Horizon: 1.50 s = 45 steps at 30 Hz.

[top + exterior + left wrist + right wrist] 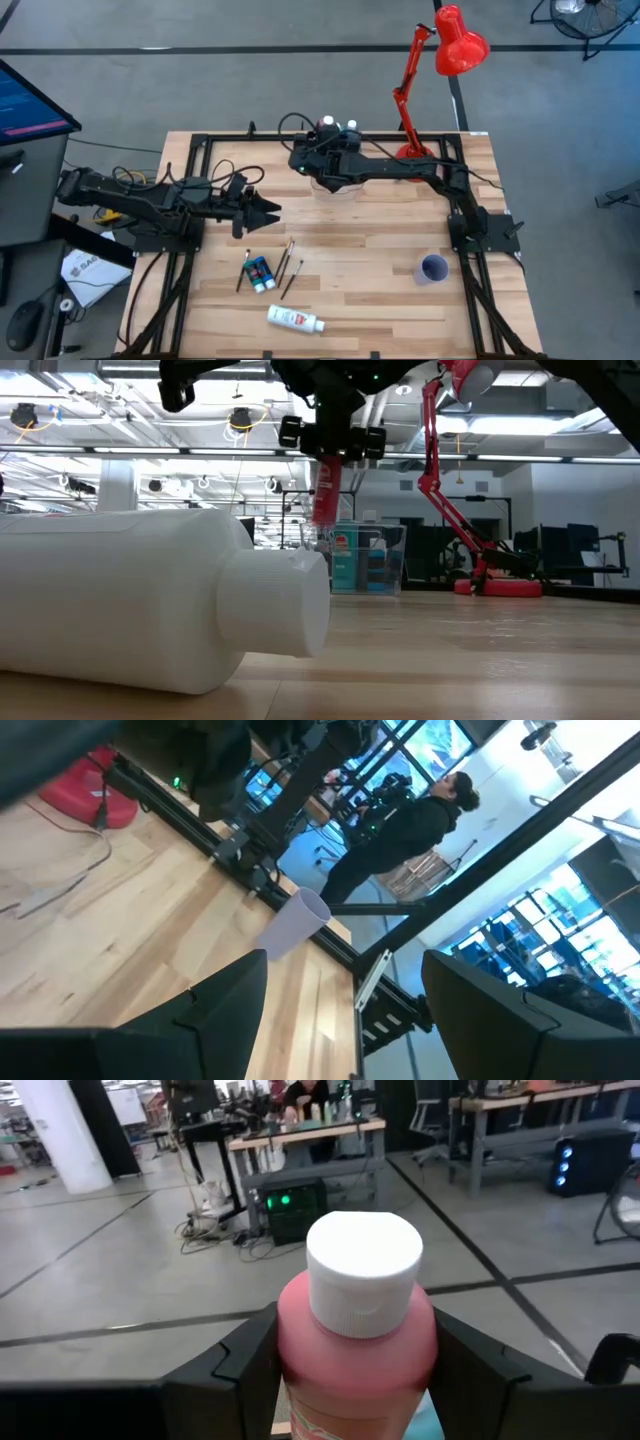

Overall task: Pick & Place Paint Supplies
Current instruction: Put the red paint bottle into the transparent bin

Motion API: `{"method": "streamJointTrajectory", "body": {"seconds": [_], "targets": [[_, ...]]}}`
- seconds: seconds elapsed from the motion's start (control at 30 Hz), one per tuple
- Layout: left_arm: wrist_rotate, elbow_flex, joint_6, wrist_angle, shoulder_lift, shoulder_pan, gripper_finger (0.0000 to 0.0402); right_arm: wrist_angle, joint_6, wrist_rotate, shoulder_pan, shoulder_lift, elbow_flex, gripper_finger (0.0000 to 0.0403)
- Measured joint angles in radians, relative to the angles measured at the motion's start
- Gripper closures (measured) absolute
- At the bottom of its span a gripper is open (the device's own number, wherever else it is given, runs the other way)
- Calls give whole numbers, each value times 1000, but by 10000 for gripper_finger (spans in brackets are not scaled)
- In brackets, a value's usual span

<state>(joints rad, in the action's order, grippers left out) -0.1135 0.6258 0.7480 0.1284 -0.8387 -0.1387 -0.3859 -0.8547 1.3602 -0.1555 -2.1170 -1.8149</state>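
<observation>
White paint bottle lying on its side nearest the low camera, right gripper clamped on pink-red paint bottle above clear box, left gripper fingers apart over table.

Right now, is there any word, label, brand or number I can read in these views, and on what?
None reads clearly.
white tube: red label print, too small.
pink-red bottle: label mostly out of view.
paper beside the table: dark letters, blurred.

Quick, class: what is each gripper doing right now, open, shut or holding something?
Left gripper: open, holding nothing.
Right gripper: shut on the pink-red paint bottle.
</observation>
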Motion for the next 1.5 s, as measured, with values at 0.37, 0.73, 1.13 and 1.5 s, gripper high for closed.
{"method": "streamJointTrajectory", "body": {"seconds": [0.37, 0.73, 1.13, 1.5], "targets": [[0, 0, -13, -1, 0, 0, 142, 10, 50, -2, -16, -1, 0, 211], [0, 0, -6, 0, 0, 0, 142, 90, 79, -28, -7, -105, 0, 211], [8, 0, -4, -1, 0, 0, 142, 134, 75, -49, -36, -132, 0, 214], [8, 0, -6, -1, 0, 0, 142, 113, 73, -107, -79, -131, 3, 214]]}}
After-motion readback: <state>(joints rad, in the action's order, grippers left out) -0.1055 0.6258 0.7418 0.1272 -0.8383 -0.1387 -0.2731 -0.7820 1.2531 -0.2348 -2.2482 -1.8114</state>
